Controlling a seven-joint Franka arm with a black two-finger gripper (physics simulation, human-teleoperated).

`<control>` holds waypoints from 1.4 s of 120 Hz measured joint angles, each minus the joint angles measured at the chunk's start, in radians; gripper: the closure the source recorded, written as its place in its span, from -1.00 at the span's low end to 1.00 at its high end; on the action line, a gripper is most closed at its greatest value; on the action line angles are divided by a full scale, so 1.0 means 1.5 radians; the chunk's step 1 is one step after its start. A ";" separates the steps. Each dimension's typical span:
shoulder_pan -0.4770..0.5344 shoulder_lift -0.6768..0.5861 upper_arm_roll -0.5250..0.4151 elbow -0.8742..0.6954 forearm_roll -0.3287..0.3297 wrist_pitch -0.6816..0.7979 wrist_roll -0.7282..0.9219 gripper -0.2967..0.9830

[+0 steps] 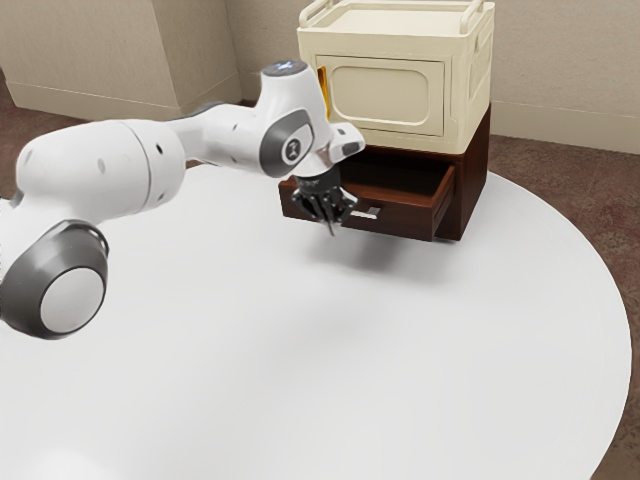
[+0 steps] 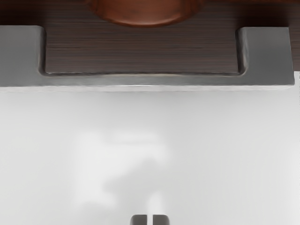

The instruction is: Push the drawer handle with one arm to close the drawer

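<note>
1. Arm (image 1: 100, 170): enters from the exterior view's left, runs across above the table (image 1: 300, 350), and bends down at the wrist. The hand points downward, leaning a little toward the exterior view's right in its lower part.
2. Gripper (image 1: 333, 228): positioned in front of the drawer (image 1: 400, 221), near its front panel. The jaws are drawn nearly together, and the wrist view records a narrow slit between the fingertips (image 2: 161, 220). Grip is empty. In the wrist view the tips stand apart from the handle, with white tabletop showing between. Their height above the table is hard to judge from the exterior view, where the dark parts run together; they appear to be clear of it.
3. Handle (image 1: 366, 213): grey bar on the drawer's front, just beside the gripper toward the exterior view's right. In the wrist view it extends to both sides of the line of the fingertips.
4. Drawer: found open, projecting from the cabinet (image 1: 474, 180), with its interior visible.
5. Cabinet: dark reddish wood, standing on the table, bearing a cream box (image 1: 390, 94).
</note>
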 joint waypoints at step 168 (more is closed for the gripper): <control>0.071 0.273 -0.057 0.400 0.029 0.035 0.029 0.69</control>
